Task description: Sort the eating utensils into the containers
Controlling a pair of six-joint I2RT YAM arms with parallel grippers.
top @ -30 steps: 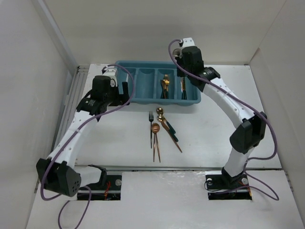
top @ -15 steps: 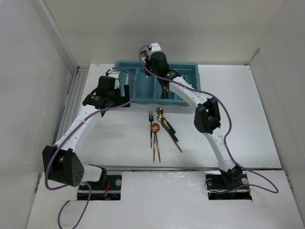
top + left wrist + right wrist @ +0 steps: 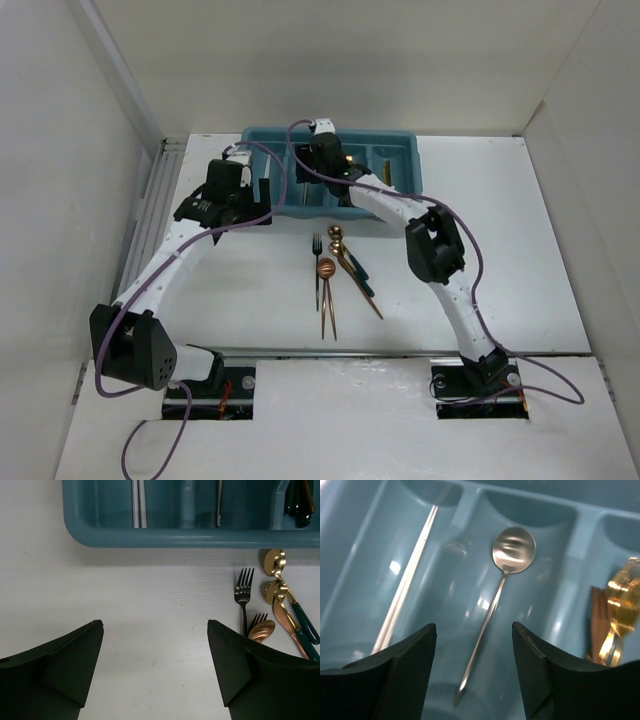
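A: Where does the right gripper (image 3: 474,627) stand?

B: Over the far side of the teal tray (image 3: 175,537), fingers spread and pinching nothing. A silver spoon (image 3: 514,550) lies loose in the compartment below it, bowl away from the arm, handle running back between the fingers. The white chopsticks (image 3: 405,590) lie in the compartment beside it, on the left of the wrist view.

A: And the left gripper (image 3: 155,630)?

B: Also spread wide and empty. It hovers above bare tabletop (image 3: 150,595), just in front of the tray's near left corner.

A: So what does the coming pick turn on?

B: The loose utensils (image 3: 338,272). They lie on the tabletop in a tight bundle just in front of the tray, roughly midway between the two bases. From the left gripper they lie off to its right and close by. The right gripper is beyond them, over the tray, so it would probably need to draw back toward its base.

A: Their long axis?

B: Mostly near to far, fanned a little. The fork (image 3: 243,587) points its tines at the tray, handle toward the bases. A gold spoon (image 3: 275,562) beside it slants with its bowl nearest the tray.

A: Which arm is nearer, then?

B: The left, by a judgement from the top view. Its fingers already open across the line of the fork's handle, so a sideways shift looks enough. The pieces overlap, though, so singling out one could be awkward.
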